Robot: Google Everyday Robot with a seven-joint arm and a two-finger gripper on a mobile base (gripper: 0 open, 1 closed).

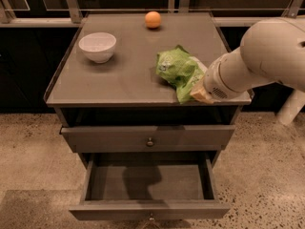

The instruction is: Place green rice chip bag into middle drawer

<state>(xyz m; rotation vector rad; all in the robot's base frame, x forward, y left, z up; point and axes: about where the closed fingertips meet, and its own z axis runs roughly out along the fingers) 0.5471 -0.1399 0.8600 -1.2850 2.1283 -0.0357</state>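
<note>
gripper (199, 93) at green rice chip bag (177, 69), mostly hidden; middle drawer (147, 209) knob (151, 218) fully visible.

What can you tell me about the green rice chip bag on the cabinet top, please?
The green rice chip bag is crumpled, shiny light-green foil with small white markings. It lies on the grey cabinet top, close to the front edge. The pincer meets the bag at its lower right side.

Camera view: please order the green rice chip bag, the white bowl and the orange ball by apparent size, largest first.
1. green rice chip bag, clearly ahead; it lies nearer the camera.
2. white bowl.
3. orange ball, clearly smallest.
The gripper is at the bag's right side.
</note>
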